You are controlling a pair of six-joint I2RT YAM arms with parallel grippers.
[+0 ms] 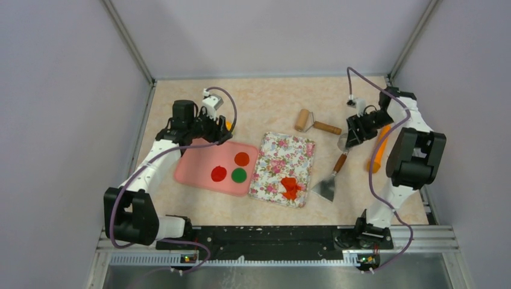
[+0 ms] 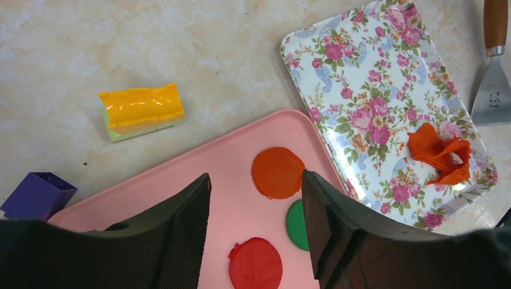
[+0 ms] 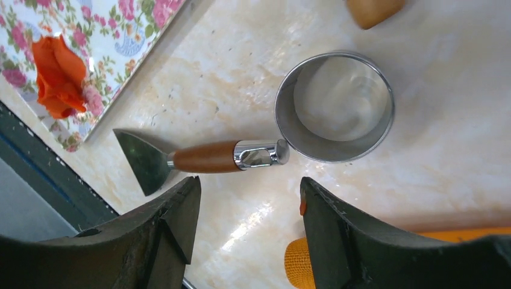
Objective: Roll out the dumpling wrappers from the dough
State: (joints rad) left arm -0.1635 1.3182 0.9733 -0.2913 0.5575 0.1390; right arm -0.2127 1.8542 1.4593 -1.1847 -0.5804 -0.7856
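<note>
Pink tray (image 1: 199, 174) and floral tray (image 1: 283, 153) lay side by side. Left gripper (image 2: 254, 180) and right gripper (image 3: 250, 183) both stood apart, empty. Roller (image 3: 372, 7) was cut off at the right wrist view's top edge. Three wrappers (image 1: 241, 159) lay on the pink tray, the green one half hidden behind the left gripper. Crumpled dough (image 1: 290, 187) lay on the floral tray.

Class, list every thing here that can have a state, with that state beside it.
left gripper: open, empty, above pink tray
right gripper: open, empty
dough: crumpled scrap, on floral tray
dumpling wrappers: three flat discs on pink tray
ring cutter: upright, empty, on table
scraper: lying flat on table
rolling pin: lying on table
</note>
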